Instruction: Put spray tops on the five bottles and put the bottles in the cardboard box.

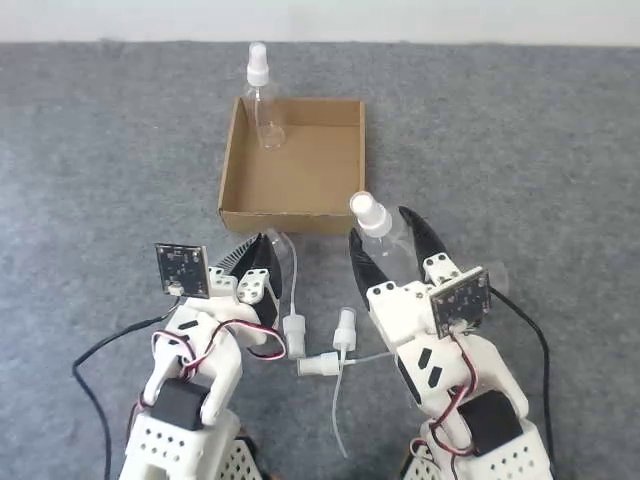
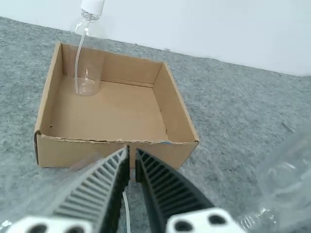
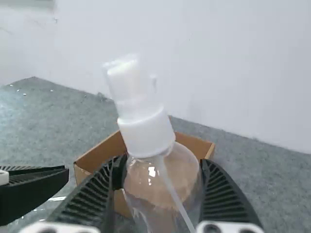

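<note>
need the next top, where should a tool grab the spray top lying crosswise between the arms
Probably the white head of the spray top, coming from straight above and closing across its narrow width. It lies on its side, so the head's flanks are open from above. Its dip tube, trailing off sideways, looks too thin to pinch.

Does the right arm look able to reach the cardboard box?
Probably yes. The right gripper, shut on a bottle, is just beside the cardboard box at its near corner, with nothing between.

Bottle (image 1: pixel 267 125) inside cardboard box (image 1: pixel 288 217)
</note>
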Robot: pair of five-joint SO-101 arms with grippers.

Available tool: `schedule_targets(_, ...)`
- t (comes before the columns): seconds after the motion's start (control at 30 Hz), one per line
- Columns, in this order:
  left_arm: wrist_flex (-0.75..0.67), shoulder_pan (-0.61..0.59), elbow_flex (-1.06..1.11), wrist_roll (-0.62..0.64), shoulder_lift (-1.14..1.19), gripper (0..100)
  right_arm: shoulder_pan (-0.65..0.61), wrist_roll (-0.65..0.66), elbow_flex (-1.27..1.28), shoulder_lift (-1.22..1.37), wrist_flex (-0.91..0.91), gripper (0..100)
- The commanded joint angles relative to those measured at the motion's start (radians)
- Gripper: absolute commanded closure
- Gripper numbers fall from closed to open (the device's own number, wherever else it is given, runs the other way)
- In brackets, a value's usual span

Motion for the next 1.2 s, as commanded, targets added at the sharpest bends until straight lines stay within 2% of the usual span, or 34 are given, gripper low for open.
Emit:
schedule_targets(0.0, -0.032, -0.003, -0.013, -0.011, -0.014, 99, 0.018, -0.009, -0.077, -0.007, -0.105, 89.8)
schedule_targets(0.2, -0.032, -0.003, -0.013, -0.011, -0.014, 99, 0.016, -0.003, -0.077, -0.005, -0.239, 89.8)
schedule_targets(0.47, -0.032, -0.003, -0.013, -0.011, -0.014, 99, 0.016, -0.006, -0.124, 0.012, -0.328, 89.8)
schedule_targets(1.07, -0.032, -0.003, -0.012, -0.012, -0.014, 99, 0.013, -0.018, -0.531, 0.596, -0.329, 89.4)
schedule_targets(1.17, -0.032, -0.003, -0.012, -0.012, -0.014, 99, 0.013, -0.109, -0.552, 0.656, -0.371, 89.3)
